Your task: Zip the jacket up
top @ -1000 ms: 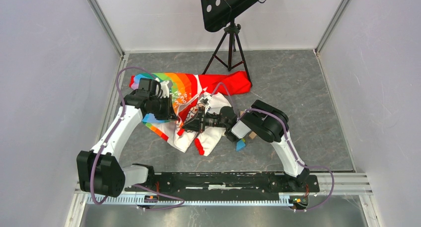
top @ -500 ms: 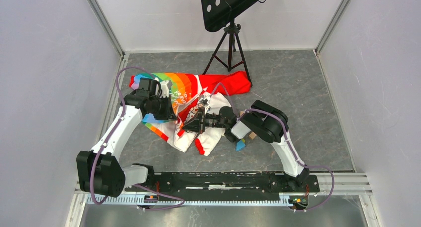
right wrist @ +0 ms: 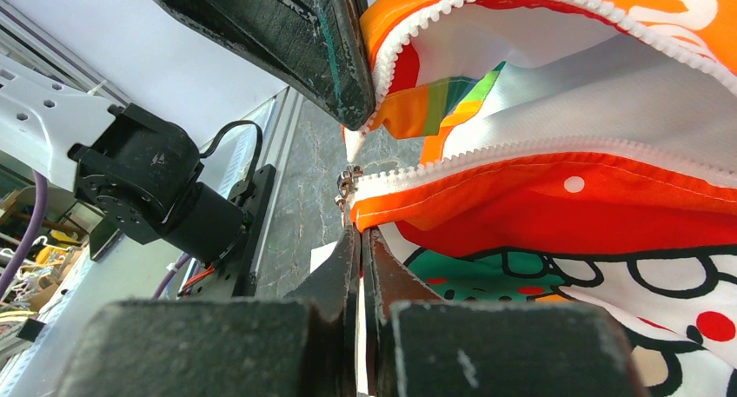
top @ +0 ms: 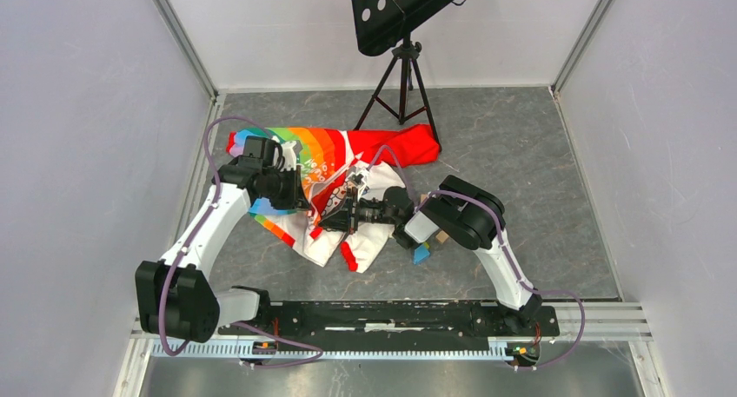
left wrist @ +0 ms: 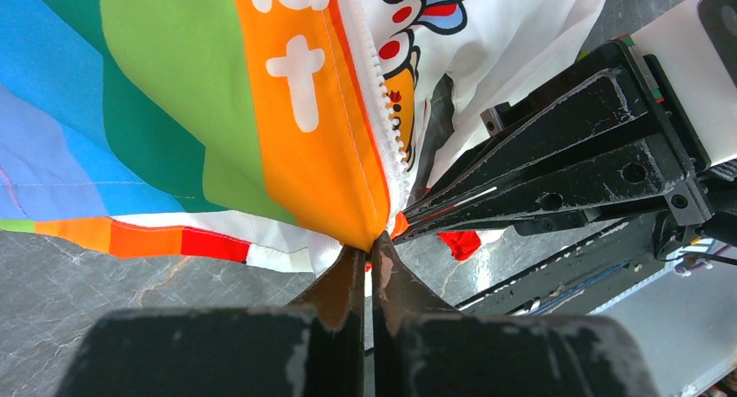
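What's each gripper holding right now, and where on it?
Both hold the jacket: left gripper pinches the orange panel's bottom corner beside the zipper teeth; right gripper pinches the opposite panel's bottom edge by the slider.
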Motion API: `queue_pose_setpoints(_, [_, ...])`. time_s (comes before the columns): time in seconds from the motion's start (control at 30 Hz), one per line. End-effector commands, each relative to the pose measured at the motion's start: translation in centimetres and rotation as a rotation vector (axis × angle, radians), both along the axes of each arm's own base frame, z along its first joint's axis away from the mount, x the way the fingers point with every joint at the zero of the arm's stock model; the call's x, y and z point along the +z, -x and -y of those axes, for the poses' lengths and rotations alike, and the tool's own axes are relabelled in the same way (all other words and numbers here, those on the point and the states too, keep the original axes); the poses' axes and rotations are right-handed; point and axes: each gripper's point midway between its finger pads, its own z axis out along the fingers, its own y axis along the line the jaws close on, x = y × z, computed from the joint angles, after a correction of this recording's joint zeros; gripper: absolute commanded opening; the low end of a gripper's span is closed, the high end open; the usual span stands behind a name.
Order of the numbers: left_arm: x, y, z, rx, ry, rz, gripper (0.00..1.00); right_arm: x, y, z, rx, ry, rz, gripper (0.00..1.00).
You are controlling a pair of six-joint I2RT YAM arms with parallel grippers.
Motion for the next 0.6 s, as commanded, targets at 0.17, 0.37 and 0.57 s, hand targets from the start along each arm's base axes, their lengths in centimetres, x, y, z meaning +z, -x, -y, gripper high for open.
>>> queue_pose_setpoints(0.17, [0.04, -0.28, 0.45, -0.017, 0.02, 0.017, 0.02, 2.41, 0.13, -0.2, 0.011, -0.064, 0.071, 0.0])
queue_pose_setpoints(0.37, [-0.18, -0.32, 0.61, -0.022, 0.027, 0.007, 0.02, 2.43, 0.1, -0.17, 0.008, -0.065, 0.07, 0.0])
queue_pose_setpoints(0.57, [-0.35, -0.2, 0.59, -0.022, 0.026, 0.006, 0.02, 2.4, 0.2, -0.15, 0.011, -0.067, 0.068, 0.0])
